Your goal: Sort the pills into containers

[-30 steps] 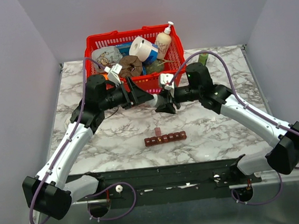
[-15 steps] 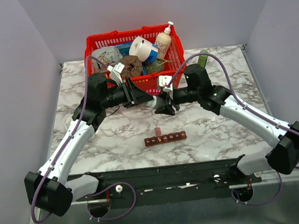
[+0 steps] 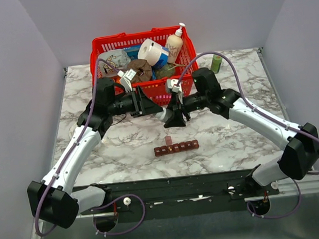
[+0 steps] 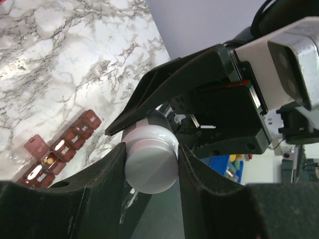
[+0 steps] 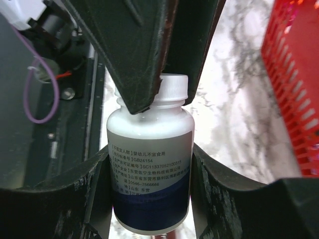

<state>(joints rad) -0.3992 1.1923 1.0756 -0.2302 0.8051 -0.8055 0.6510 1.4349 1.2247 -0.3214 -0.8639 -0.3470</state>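
— Above the table (image 3: 122, 145), mid-air: one bottle (image 5: 149, 164), body clenched in right pincer (image 5: 149, 152), white cap (image 4: 151, 162) clenched in left pincer (image 4: 151, 149).
— Risk?
— Could slip while twisting; would spill contents wide.
— Count?
— One pill box (image 3: 176, 148), flat just below, one lid up. Two pincers, one bottle, one cap.
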